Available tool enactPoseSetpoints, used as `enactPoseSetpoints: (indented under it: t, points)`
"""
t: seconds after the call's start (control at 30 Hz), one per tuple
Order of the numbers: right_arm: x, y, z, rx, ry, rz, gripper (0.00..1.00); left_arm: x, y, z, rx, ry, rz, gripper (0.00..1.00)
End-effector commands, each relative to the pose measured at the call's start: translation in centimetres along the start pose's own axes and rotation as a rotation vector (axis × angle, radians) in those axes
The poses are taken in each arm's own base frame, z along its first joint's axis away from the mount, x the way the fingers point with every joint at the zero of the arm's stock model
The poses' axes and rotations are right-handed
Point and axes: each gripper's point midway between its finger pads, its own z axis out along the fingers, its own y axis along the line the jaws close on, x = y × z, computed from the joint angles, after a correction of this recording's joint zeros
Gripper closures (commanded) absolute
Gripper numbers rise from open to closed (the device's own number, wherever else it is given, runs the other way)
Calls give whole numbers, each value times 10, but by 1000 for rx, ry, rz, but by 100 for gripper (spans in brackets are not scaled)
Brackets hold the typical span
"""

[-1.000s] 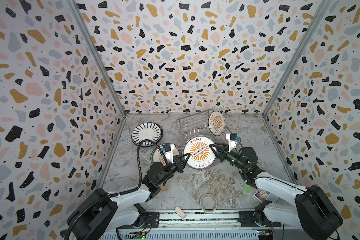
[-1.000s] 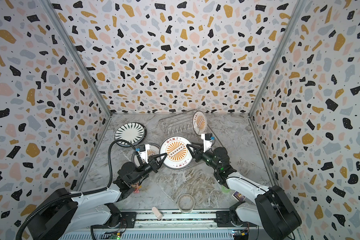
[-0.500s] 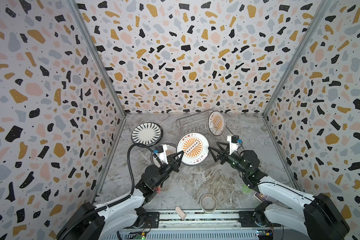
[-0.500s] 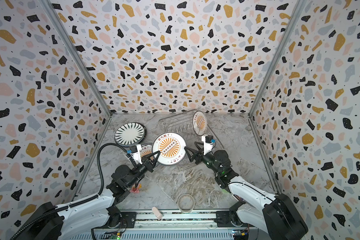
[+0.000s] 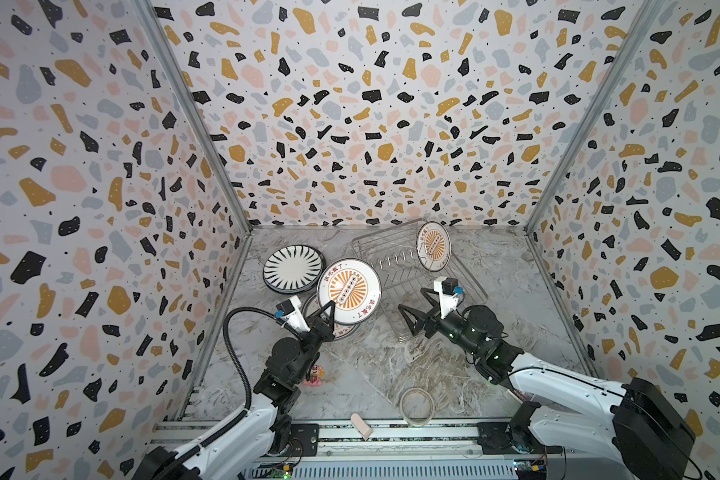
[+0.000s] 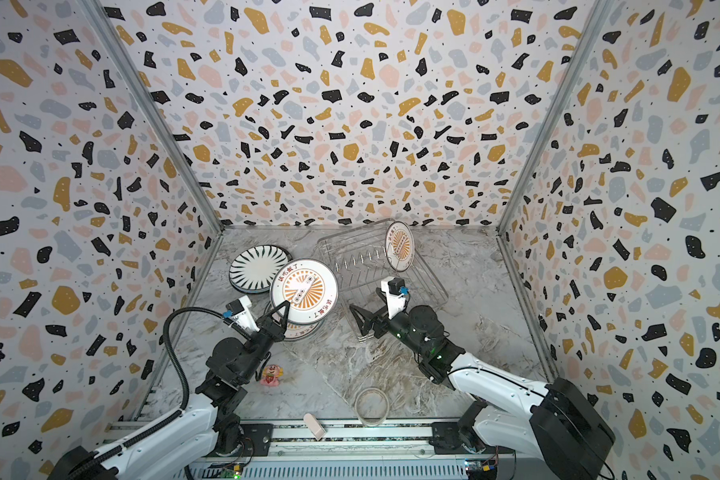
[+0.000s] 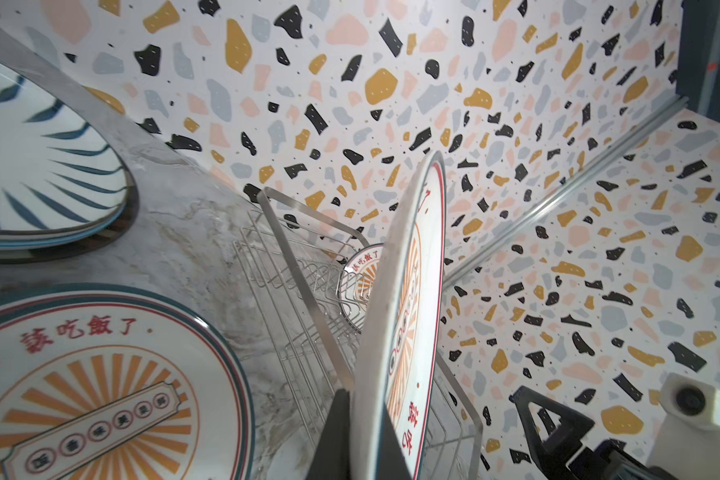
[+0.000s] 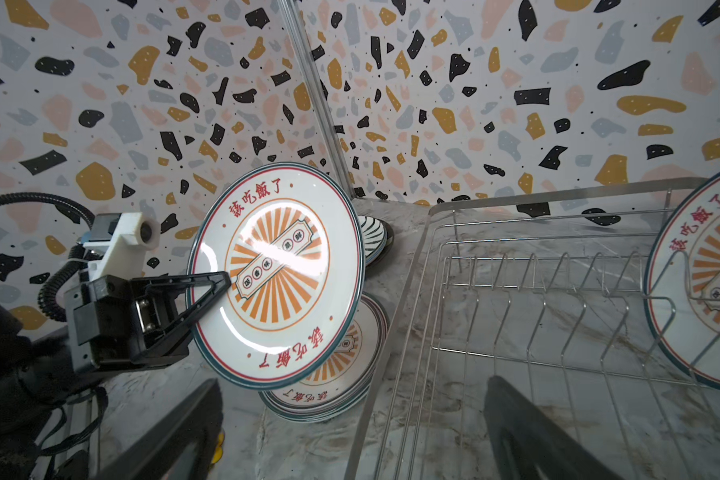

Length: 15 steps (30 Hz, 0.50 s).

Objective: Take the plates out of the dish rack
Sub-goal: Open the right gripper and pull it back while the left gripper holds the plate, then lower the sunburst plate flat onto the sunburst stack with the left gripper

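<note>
Right wrist view: a round white sunburst plate is clamped by the left gripper, to be stacked beside the silver wire dish rack; the right gripper is spread empty.

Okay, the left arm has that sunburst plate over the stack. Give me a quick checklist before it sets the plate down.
1. Left gripper shut on the rim of the held plate: ok.
2. Right gripper open and off that plate: ok.
3. Held plate above the sunburst stack: ok.
4. Held plate level for laying flat: not ok, steeply tilted.
5. Held plate clear of the dish rack: ok.
6. Rack emptied: not ok, the last plate stands at its far end.
</note>
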Motion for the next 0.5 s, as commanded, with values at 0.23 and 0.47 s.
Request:
enactPoseSetpoints:
  t: [0.23, 0.47]
  points:
    - [0, 30, 39, -32, 50, -135, 1, -8, 33, -11, -79, -67, -146, 100]
    - [17, 41, 62, -54, 115, -169, 1, -3, 62, -15, -220, -74, -181, 100]
